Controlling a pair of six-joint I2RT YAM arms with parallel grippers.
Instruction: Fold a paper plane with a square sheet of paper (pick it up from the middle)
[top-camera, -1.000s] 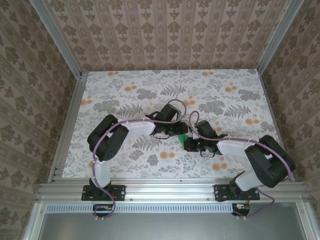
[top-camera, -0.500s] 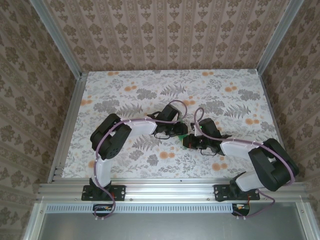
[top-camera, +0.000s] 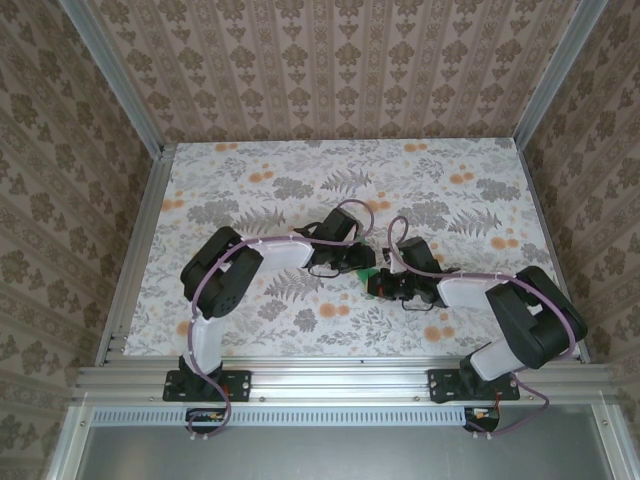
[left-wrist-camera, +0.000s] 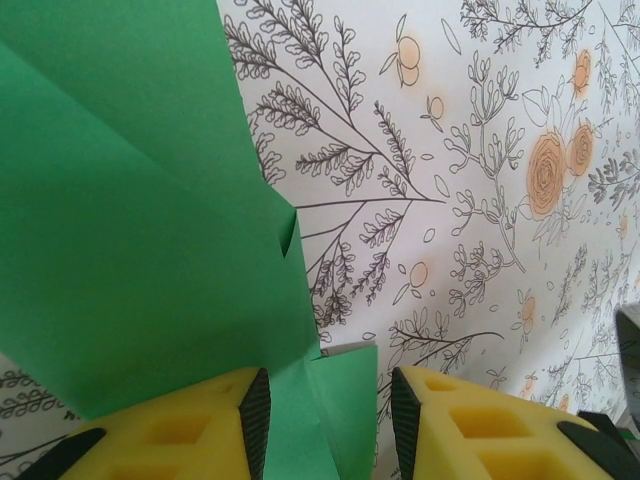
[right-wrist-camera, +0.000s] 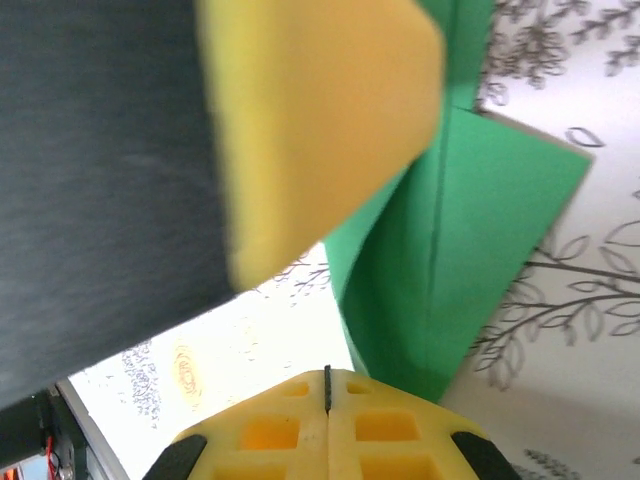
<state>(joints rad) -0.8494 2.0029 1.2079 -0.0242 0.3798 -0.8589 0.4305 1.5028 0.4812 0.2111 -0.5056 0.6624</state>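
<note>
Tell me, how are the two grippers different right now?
The left gripper has its fingers apart, with a flap of green paper in the gap; the right gripper has its fingers pressed together. The left gripper reaches the paper from the left side, the right gripper from the right. Both have yellow fingers right by the paper.

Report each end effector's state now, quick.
Left end effector: open, green paper between the jaws.
Right end effector: shut; whether it pinches the paper cannot be told.
</note>
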